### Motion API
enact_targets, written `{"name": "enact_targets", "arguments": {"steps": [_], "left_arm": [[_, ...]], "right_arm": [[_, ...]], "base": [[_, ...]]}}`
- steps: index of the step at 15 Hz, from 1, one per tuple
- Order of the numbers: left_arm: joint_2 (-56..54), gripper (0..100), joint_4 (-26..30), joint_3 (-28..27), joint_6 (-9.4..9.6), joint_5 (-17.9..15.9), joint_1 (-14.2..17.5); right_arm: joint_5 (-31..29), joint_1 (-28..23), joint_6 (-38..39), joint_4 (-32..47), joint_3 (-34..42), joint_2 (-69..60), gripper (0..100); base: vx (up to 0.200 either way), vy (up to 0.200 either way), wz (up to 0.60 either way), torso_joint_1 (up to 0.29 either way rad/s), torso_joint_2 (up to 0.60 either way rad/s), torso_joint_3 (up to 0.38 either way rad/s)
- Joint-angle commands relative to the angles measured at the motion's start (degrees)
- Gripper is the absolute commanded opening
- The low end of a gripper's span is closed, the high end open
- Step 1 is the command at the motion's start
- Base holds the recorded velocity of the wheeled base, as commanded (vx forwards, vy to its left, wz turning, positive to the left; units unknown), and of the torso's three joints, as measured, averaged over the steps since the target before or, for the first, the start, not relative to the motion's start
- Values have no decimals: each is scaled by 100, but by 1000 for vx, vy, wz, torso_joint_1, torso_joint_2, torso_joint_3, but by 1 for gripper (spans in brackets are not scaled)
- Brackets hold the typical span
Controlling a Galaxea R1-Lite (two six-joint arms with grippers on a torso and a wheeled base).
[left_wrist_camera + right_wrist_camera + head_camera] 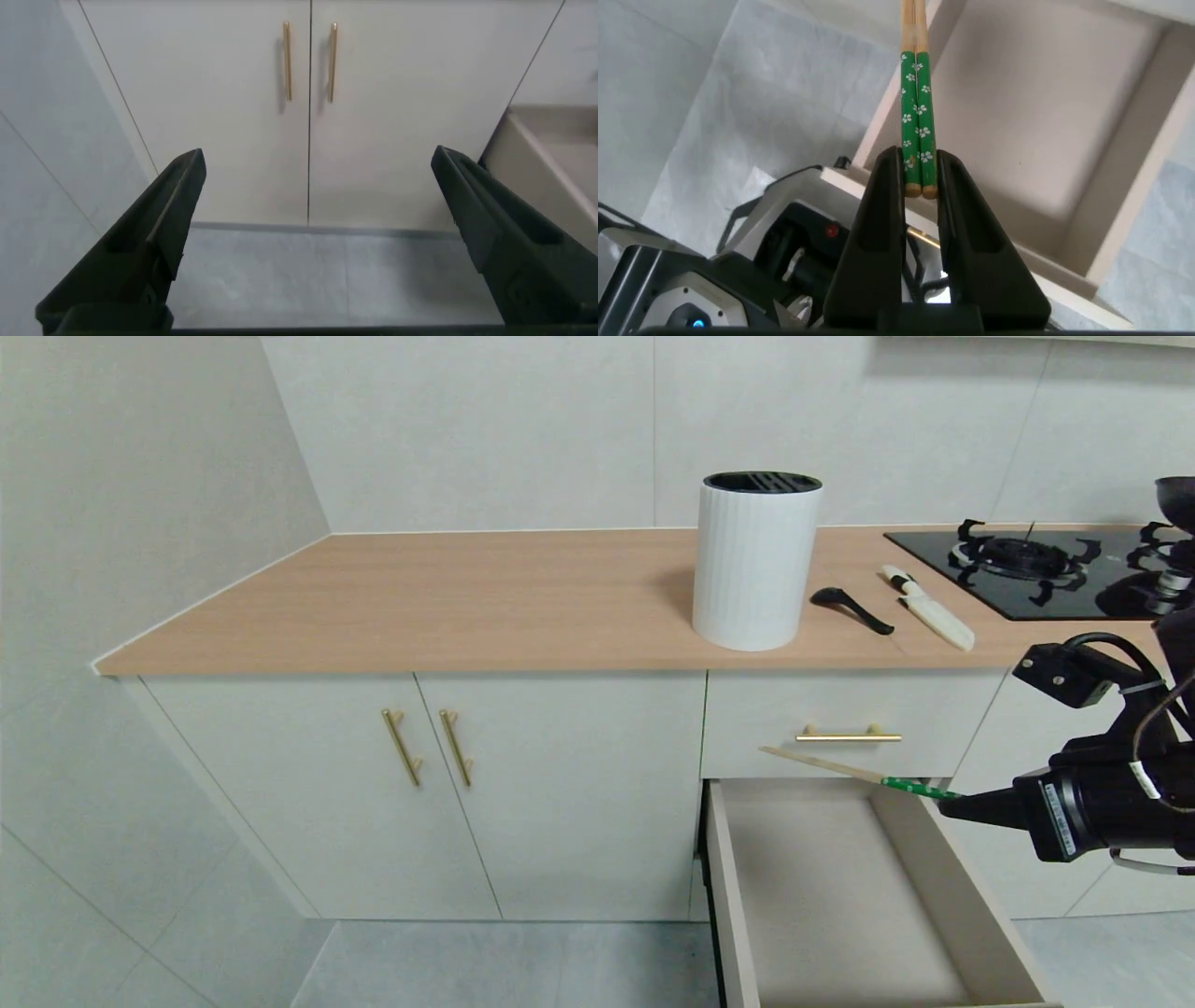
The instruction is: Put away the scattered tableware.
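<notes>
While the right gripper (952, 795) is clenched on the chopsticks (840, 767), they stick out past its tips over the open drawer (730, 887) below. Left gripper (318, 163) released, holding nothing. Knife (929, 609) and spoon (850, 609) on tabletop (467, 607), above right gripper.

Head camera looks down on worktop (420, 607) and open drawer (812, 877); right wrist peers closely into that drawer, left wrist faces cupboard doors (308, 112) beside it.
</notes>
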Motion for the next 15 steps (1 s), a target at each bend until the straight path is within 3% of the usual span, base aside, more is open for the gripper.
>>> {"name": "enact_targets", "arguments": {"steps": [1,15], "left_arm": [[2,100,1,0,-4,2,0],[2,100,1,0,-4,2,0]], "right_arm": [[3,0,-4,2,-3,69,0],[-6,0,-4,2,-11,271,0]], "base": [[0,0,0,-203,476,286],[0,0,0,-145,424,279]]}}
